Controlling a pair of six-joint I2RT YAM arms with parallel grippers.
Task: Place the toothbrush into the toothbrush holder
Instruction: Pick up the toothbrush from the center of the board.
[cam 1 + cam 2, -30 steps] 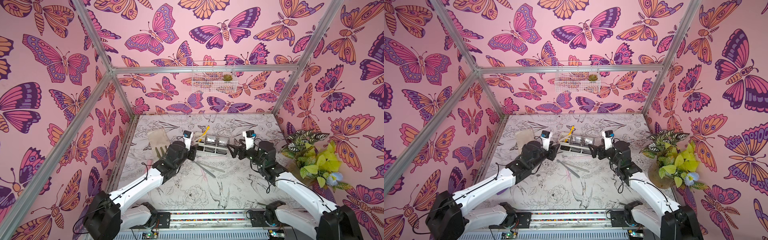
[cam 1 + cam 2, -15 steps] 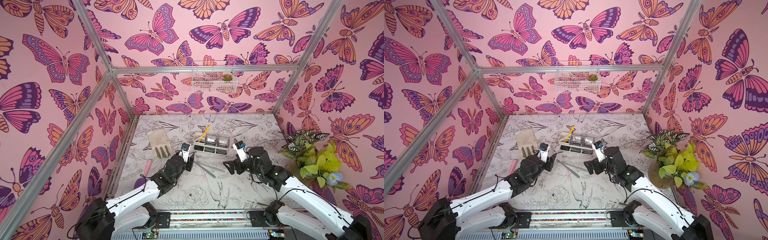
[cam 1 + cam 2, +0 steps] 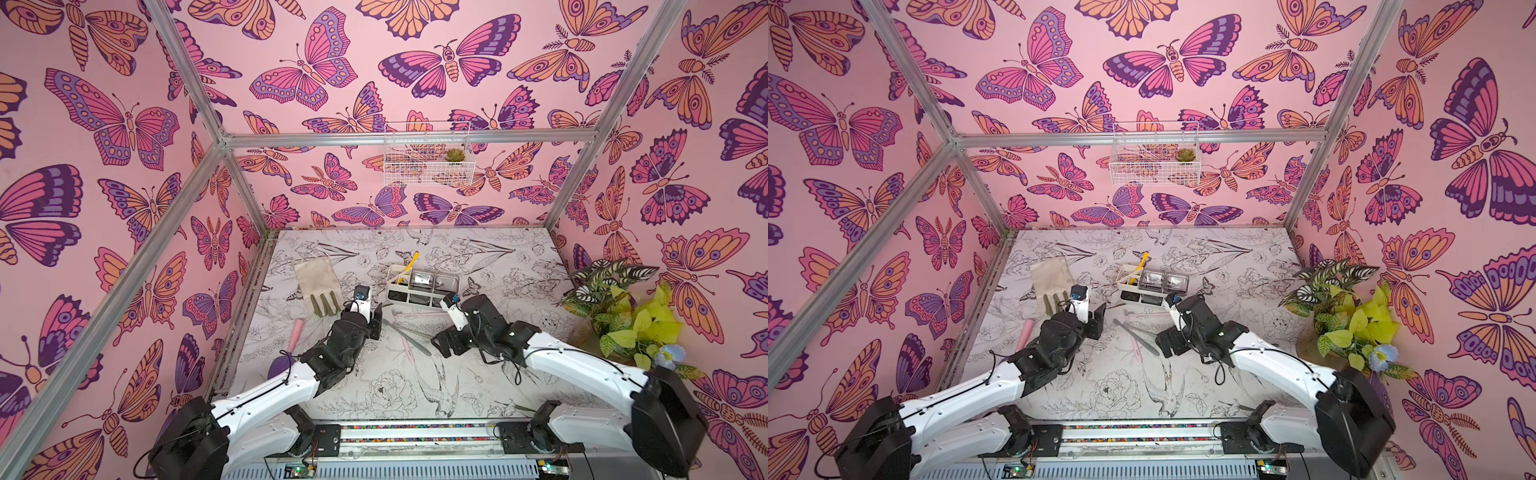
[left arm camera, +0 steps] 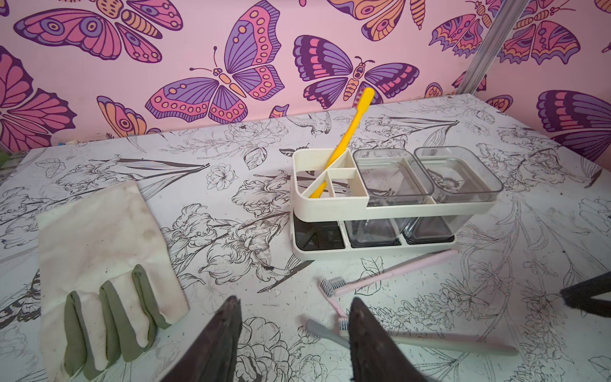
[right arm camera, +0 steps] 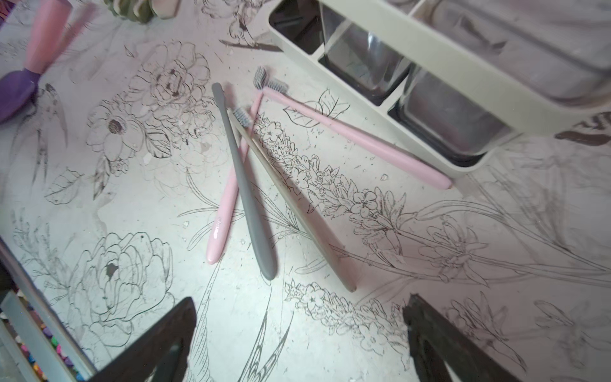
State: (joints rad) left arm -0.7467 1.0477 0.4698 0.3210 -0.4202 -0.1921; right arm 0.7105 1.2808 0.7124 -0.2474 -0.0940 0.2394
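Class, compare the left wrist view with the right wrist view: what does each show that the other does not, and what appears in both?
Only the left wrist view: the yellow toothbrush leaning in the divided end of the toothbrush holder, and the butterfly wall. Only the right wrist view: a pink-handled, purple-headed tool lying on the table. Both: the toothbrush holder with its clear cups, the grey toothbrush and the pink toothbrush lying beside the holder.

toothbrush holder [image 5: 429,46]: standing on table [image 5: 132,297]
grey toothbrush [image 5: 246,188]: lying over pink toothbrush [image 5: 224,211], beige toothbrush [image 5: 297,211] alongside
second pink toothbrush [image 5: 357,132]: beside holder base
right gripper [image 5: 301,299]: jaws wide apart, empty
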